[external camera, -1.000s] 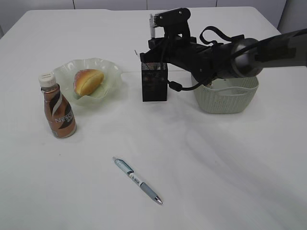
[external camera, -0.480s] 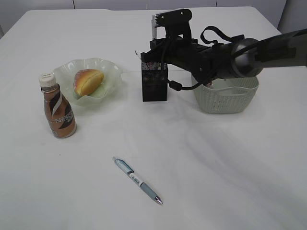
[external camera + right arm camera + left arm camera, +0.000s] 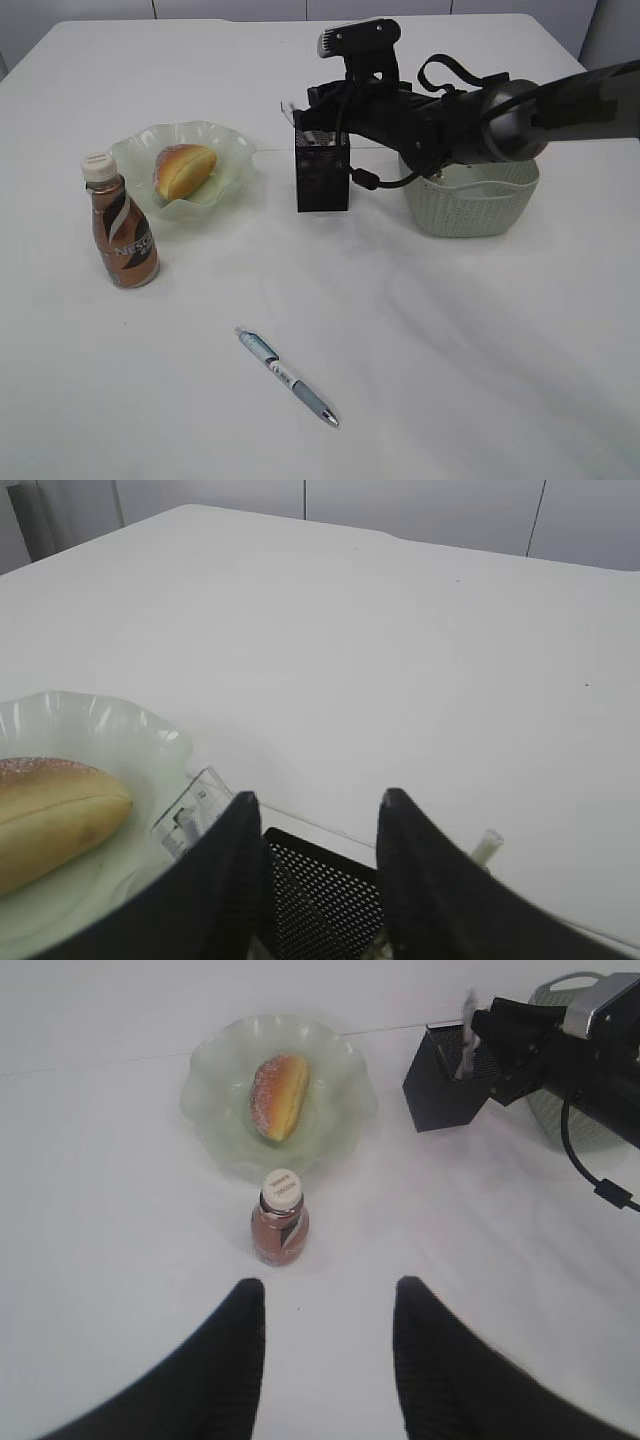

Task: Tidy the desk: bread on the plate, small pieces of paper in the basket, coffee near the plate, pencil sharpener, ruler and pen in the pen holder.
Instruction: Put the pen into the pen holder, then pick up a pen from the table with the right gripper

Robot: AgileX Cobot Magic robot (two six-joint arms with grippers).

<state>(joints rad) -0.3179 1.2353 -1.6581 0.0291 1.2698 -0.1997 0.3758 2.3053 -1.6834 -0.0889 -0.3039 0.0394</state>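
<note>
Pen (image 3: 287, 377) lies loose on the bench (image 3: 450, 350), nearest the camera, well in front of the pen holder (image 3: 322, 171). Coffee bottle (image 3: 120, 221) upright, left of the holder, just before the plate (image 3: 228, 160); bread (image 3: 183, 170) on the plate. Basket (image 3: 470, 205) right of the holder. Right gripper (image 3: 316, 850) directly above the holder, fingers apart, nothing held. Clear ruler (image 3: 190, 813) sticks out of the holder. Left gripper (image 3: 325, 1345) near the bottle, fingers apart, empty.

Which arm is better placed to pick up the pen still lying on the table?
Probably left. Its end effector is open and empty, hovering near the brown coffee bottle. The right end effector sits over the black mesh pen holder, farther from the blue-and-white pen.
</note>
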